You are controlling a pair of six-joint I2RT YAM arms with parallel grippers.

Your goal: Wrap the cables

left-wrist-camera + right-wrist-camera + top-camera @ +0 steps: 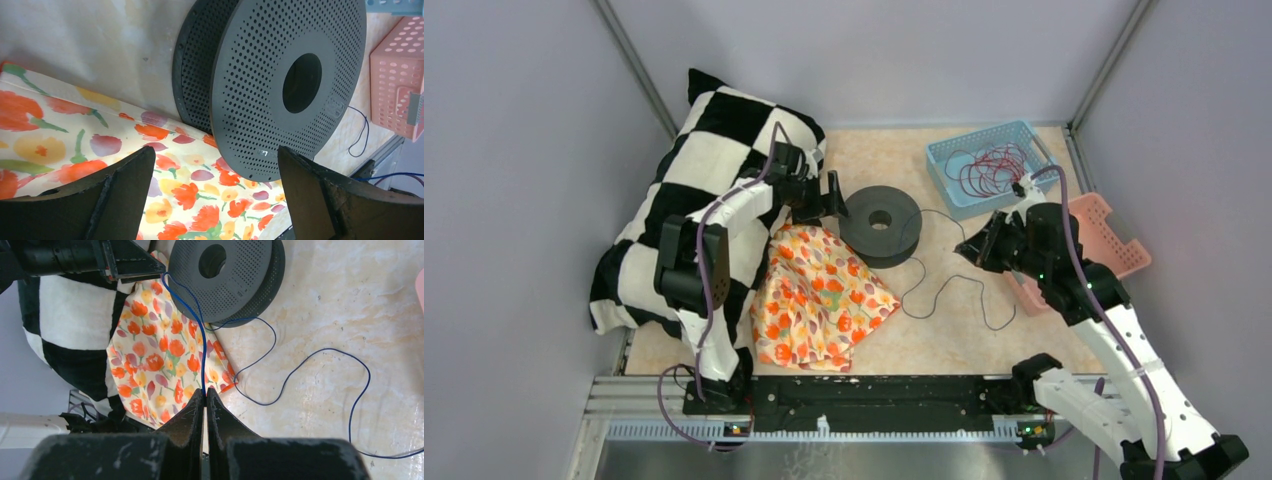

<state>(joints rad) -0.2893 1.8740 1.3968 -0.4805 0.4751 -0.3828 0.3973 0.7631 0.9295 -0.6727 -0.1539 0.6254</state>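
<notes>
A thin dark blue cable (964, 277) lies in loose loops on the table right of a dark grey perforated spool (880, 222). My right gripper (969, 247) is shut on the cable (202, 340), which runs slack from its fingertips (205, 392) up over the floral cloth toward the spool (225, 275). My left gripper (832, 195) is open and empty at the spool's left side. In the left wrist view its jaws (215, 165) stand wide apart over the cloth, with the spool (287, 85) just ahead. A short stretch of cable (362, 130) shows beyond the spool.
A floral cloth (819, 295) lies left of the spool, beside a black-and-white checkered pillow (714, 190). A blue basket (1029, 135) holding red wires stands at the back right. A pink basket (1114, 240) sits by the right arm.
</notes>
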